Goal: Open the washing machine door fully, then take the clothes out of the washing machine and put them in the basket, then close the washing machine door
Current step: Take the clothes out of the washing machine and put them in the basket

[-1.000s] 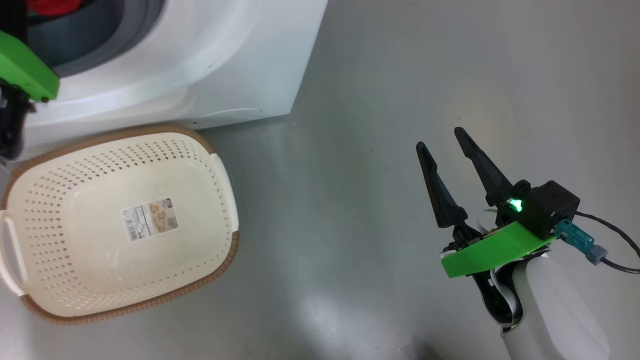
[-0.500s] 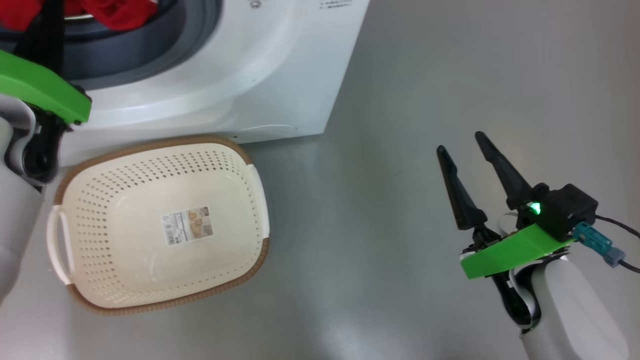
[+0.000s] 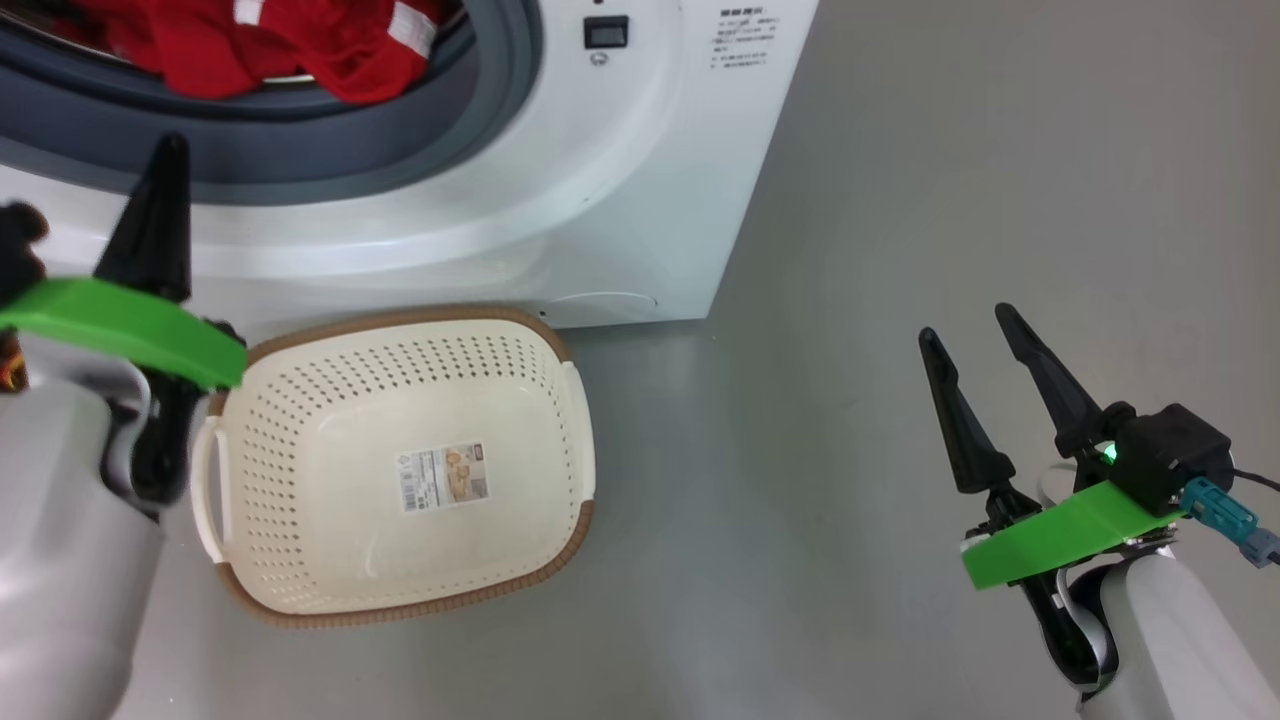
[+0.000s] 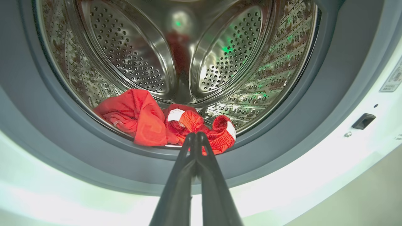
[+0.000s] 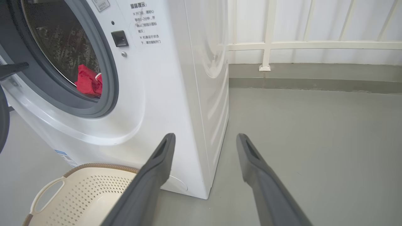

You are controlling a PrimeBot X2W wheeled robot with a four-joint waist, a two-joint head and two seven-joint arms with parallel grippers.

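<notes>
The white washing machine [image 3: 620, 180] stands with its round opening uncovered. The red clothes [image 3: 270, 45] lie at the front of the steel drum [image 4: 147, 119], also seen through the grey ring [image 5: 89, 81]. My left gripper [image 3: 170, 150] is shut with nothing in it, its tips [image 4: 196, 135] pointing at the clothes from just outside the ring. The cream basket [image 3: 400, 318] sits empty on the floor below the opening. My right gripper [image 3: 964, 322] hangs open over bare floor, well right of the machine [image 5: 205, 136]. The washing machine door is out of view, save perhaps a dark curved edge [image 5: 2, 125].
Grey floor [image 3: 900, 150] stretches to the right of the machine. A white railing and low wall [image 5: 314, 47] close off the far side. The basket [image 5: 78, 188] touches the machine's lower front.
The head camera has swung up and left, bringing more of the drum and clothes into view. My left gripper's shut fingers now show before the opening. The right gripper stays open.
</notes>
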